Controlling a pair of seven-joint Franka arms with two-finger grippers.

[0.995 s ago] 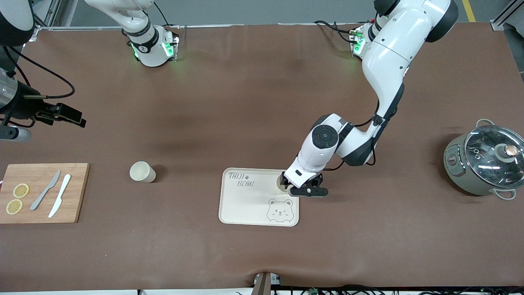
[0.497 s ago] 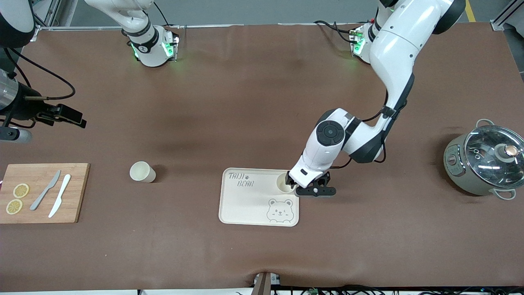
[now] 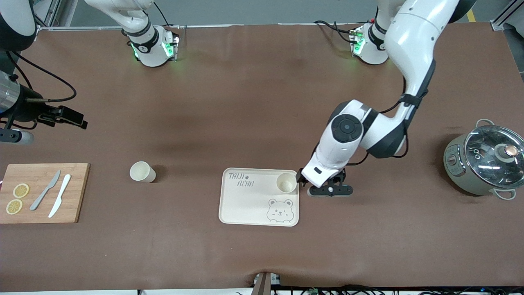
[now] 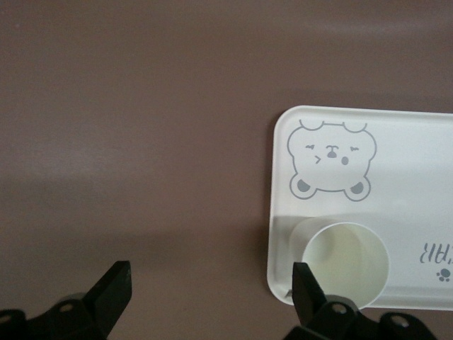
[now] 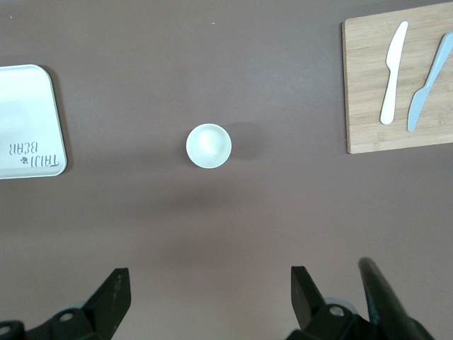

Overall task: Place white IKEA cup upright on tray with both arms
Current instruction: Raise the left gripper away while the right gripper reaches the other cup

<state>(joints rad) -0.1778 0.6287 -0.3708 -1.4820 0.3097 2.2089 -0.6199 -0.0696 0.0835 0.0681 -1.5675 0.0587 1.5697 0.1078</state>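
The worktop (image 3: 245, 102) is a plain matte brown. The tray (image 3: 245, 205) is cream, with a grey bear drawing at its 5 o'clock corner and grey "TAIJI BEAR" lettering at 10 o'clock. Both cups are off-white: the cup on the tray (image 3: 286, 182) and the second cup (image 3: 142, 171). The cutting board (image 3: 77, 192) is light wood, carrying a grey knife (image 3: 45, 190), a white knife (image 3: 59, 201) and yellow lemon slices (image 3: 17, 198). The pot (image 3: 483, 164) is olive-grey with a glass lid. Both arms are white with black joints.

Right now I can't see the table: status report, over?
Left gripper open beside tray. Cup upright on it. Second cup on table; right gripper open above.
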